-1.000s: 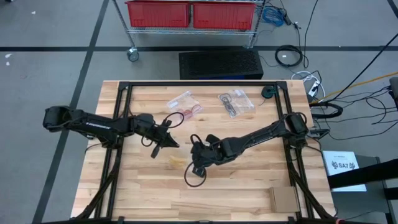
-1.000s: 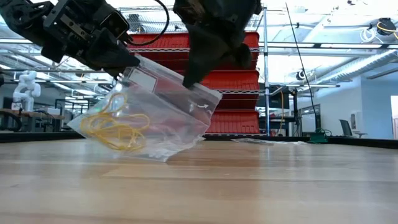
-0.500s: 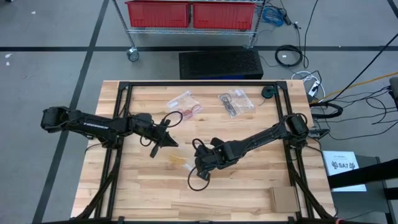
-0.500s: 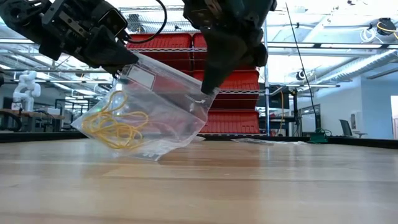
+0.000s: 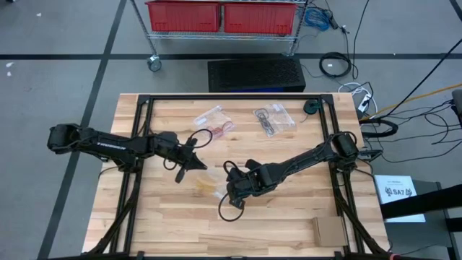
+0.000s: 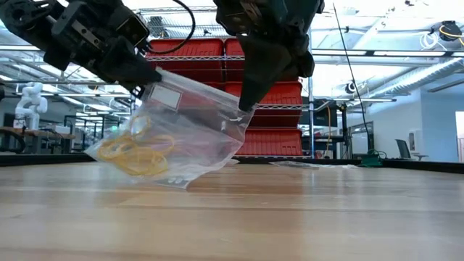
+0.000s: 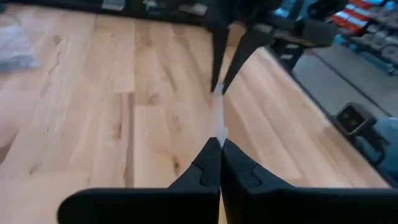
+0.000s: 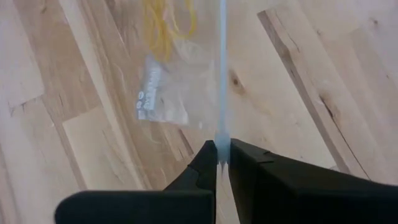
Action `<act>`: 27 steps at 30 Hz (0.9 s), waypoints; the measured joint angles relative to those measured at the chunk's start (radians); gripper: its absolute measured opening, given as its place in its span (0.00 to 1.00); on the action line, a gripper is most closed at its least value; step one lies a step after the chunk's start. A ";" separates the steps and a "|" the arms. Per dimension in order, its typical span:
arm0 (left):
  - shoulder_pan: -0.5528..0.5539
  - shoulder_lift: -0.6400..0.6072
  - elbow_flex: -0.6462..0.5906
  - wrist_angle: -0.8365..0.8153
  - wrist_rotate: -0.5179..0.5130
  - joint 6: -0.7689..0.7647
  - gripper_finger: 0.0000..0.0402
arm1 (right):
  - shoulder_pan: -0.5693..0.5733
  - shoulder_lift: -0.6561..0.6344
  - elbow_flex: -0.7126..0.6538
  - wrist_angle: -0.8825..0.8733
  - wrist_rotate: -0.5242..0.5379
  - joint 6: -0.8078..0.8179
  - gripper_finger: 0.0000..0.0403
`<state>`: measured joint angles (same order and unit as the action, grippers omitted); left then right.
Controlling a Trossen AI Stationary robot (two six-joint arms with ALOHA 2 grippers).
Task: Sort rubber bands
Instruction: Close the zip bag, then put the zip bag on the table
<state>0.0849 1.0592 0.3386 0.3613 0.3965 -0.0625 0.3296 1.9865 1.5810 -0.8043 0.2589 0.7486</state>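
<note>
**Both grippers pinch one clear bag of yellow bands above the table's middle**

The left gripper [image 6: 141, 80] is closed on the top edge of a clear plastic bag [image 6: 192, 134], at the corner by the white label. The right gripper [image 6: 245, 101] is closed on the same top edge at the other corner, so the bag hangs stretched between them, with its lower corner down at the wooden table [image 5: 289, 217]. In the left wrist view the bag's edge shows as a thin pale line running from the left gripper's closed fingertips [image 7: 219, 144] to the right gripper's fingertips [image 7: 217, 84] beyond.

Yellow-tan rubber bands [image 6: 138, 151] lie bunched in the bag's low corner, below the left gripper. From above, the bag shows as a pale yellowish patch [image 5: 206, 186] near the table's middle, between the two arms.

On the far part of the table lie two more clear bags, well apart from the grippers: one holding red rubber bands [image 5: 216, 124], left of centre, and one holding black rubber bands [image 5: 268, 119], to its right. A small dark round thing [image 5: 311, 107] sits at the far right edge, and a brown cardboard piece [image 5: 328, 230] lies at the near right corner. Beyond the table stands a wire rack with red bins [image 5: 220, 16]; a black case [image 5: 256, 74] lies on the floor in front of it.
</note>
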 joint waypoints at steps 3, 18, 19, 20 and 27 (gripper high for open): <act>0.000 0.000 0.000 -0.019 -0.013 0.000 0.00 | 0.001 0.000 0.000 -0.002 -0.004 0.000 0.01; -0.021 0.019 -0.004 -0.063 -0.229 -0.029 0.00 | -0.076 0.000 0.001 -0.088 0.005 -0.244 0.01; -0.025 0.030 -0.004 -0.060 -0.251 -0.029 0.00 | -0.087 0.000 0.001 -0.095 0.003 -0.268 0.01; -0.029 0.043 -0.004 -0.053 -0.273 -0.031 0.00 | -0.100 0.000 0.000 -0.106 0.004 -0.289 0.01; -0.034 0.177 -0.009 0.022 -0.338 -0.032 0.06 | -0.204 0.002 -0.006 -0.205 0.025 -0.412 0.19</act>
<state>0.0513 1.2360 0.3298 0.3831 0.0589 -0.0949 0.1261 1.9884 1.5745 -1.0088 0.2840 0.3363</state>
